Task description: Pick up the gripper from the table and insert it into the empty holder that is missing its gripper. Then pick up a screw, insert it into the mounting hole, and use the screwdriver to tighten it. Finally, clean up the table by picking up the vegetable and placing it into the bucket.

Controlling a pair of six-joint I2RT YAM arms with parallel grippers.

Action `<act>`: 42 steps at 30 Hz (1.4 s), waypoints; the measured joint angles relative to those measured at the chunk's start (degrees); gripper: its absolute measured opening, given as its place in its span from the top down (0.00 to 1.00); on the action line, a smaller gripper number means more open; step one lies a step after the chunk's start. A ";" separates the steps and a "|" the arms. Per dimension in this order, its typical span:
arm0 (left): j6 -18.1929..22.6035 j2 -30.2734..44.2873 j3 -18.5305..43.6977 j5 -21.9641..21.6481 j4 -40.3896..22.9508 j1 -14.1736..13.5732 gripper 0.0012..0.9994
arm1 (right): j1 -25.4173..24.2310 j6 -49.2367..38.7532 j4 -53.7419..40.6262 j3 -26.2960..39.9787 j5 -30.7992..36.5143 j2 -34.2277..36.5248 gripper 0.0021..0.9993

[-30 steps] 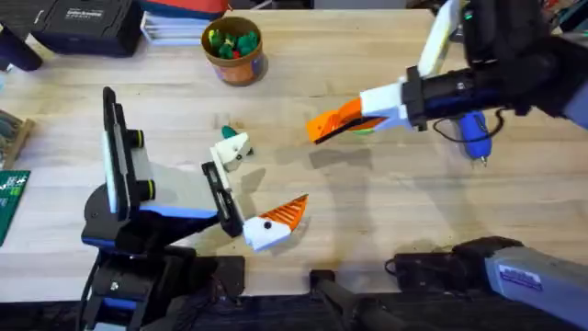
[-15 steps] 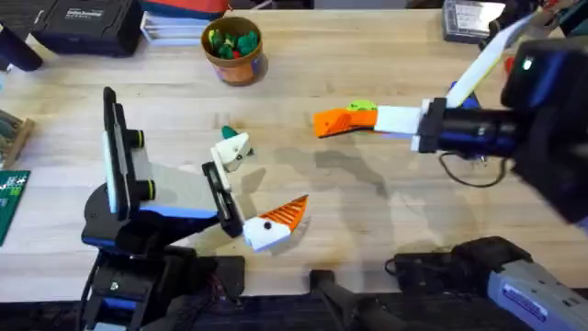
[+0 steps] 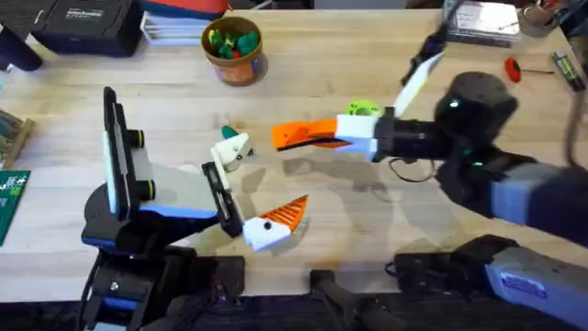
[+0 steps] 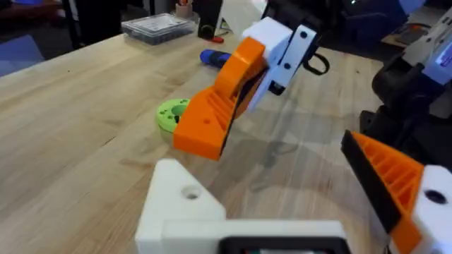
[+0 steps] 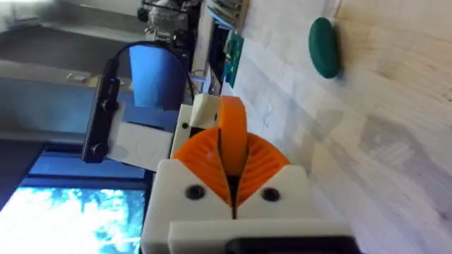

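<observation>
The right gripper [image 3: 299, 135] is seen over the middle of the wooden table [image 3: 367, 230], reached across from the right side. Its two orange ribbed pads [image 5: 265, 159] are pressed together on the small orange wedge, which stands upright between them in the right wrist view. The wedge is held above the table, between the flat green disc [image 3: 361, 108] and the left gripper [image 3: 265, 177]. The fingers of the left gripper are spread well apart: one carries an orange ribbed tip [image 3: 287, 212], and the other is the holder [image 4: 185, 206], a bare white block with a round hole on its top face. The vegetable [image 3: 225, 130] is lying on the table just beside the holder, on its far side. The bucket [image 3: 234, 48] is standing near the far edge, with green and coloured pieces in its mouth. The screwdriver [image 4: 212, 57] is seen lying on the table beyond the disc in the left wrist view. A small red-handled tool [image 3: 514, 66] is lying at the far right. White lettering is printed on the black case [image 3: 83, 23] at the far left corner, but it cannot be read.
</observation>
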 joint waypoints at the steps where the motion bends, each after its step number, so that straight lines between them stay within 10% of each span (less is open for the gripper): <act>1: -0.02 0.00 0.00 0.00 0.00 0.00 0.01 | 0.73 1.57 2.86 0.00 -0.37 2.19 0.99; 15: -0.01 0.00 0.00 0.00 0.00 0.00 0.01 | 3.55 18.07 21.84 2.77 -8.68 21.16 0.99; 42: 0.42 -0.01 0.00 -1.22 0.13 0.39 0.01 | 4.24 19.65 21.84 8.22 -11.91 21.85 0.99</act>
